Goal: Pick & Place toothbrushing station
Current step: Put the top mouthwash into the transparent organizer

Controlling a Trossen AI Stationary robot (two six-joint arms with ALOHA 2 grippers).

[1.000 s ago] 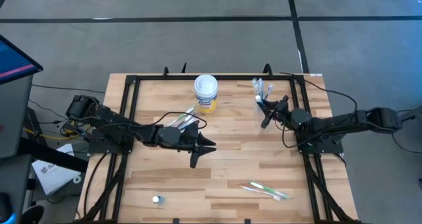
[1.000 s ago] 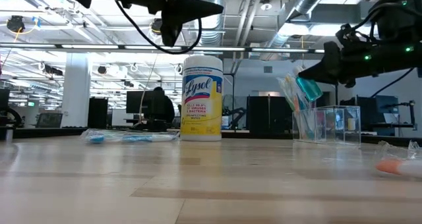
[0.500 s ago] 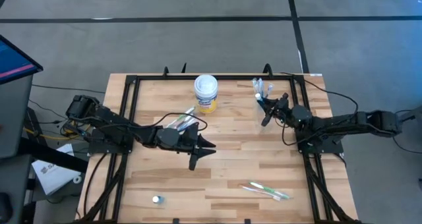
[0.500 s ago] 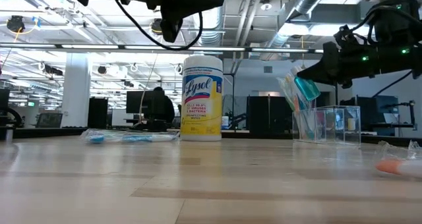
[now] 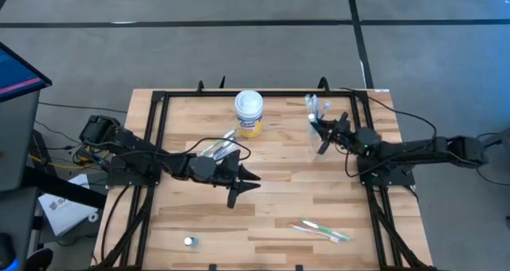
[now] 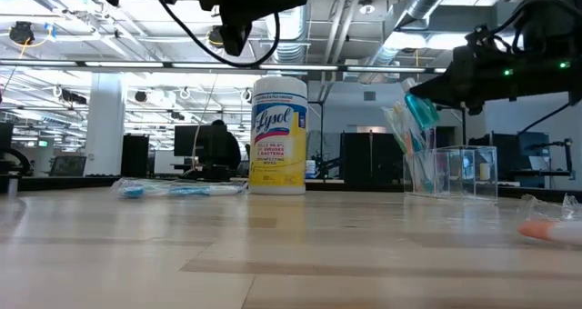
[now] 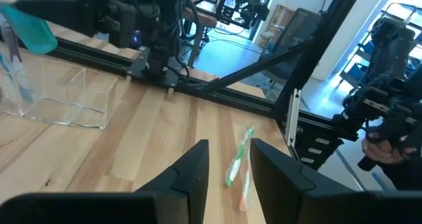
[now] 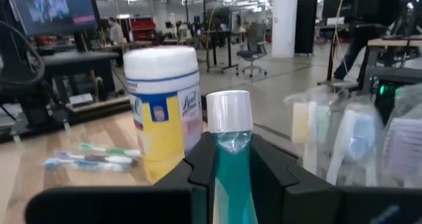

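Note:
My right gripper [image 5: 322, 134] is shut on a small teal-blue tube with a white cap [image 8: 227, 112], held above the table just near of the clear plastic cups [image 5: 317, 108]. The cups stand at the far right and hold packaged toothbrushes [image 8: 349, 145]. In the low view the tube [image 6: 420, 110] hangs over the cups [image 6: 452, 173]. My left gripper [image 5: 243, 183] is open and empty above the table's middle. Several toothbrushes [image 5: 219, 146] lie flat beside the left arm, and more [image 5: 320, 230] lie at the near right. My right gripper pinches the tube's teal body [image 8: 231, 159] between its two fingers, just behind the white cap. The cap end sticks out ahead of the fingertips. The fingers come about level from the table's right side. The tube is lifted clear of the table and the cups.
A white-lidded, yellow-labelled canister [image 5: 249, 112] stands at the far middle of the table. A small teal-blue tube with a white cap [image 5: 190, 241] lies near the front left. A black frame [image 5: 159, 127] runs along the table's edges. A person's hand [image 7: 379, 141] shows beyond the table.
My right gripper has risen a little with the tube, edging toward the clear cups; the tube stays clear of the table.

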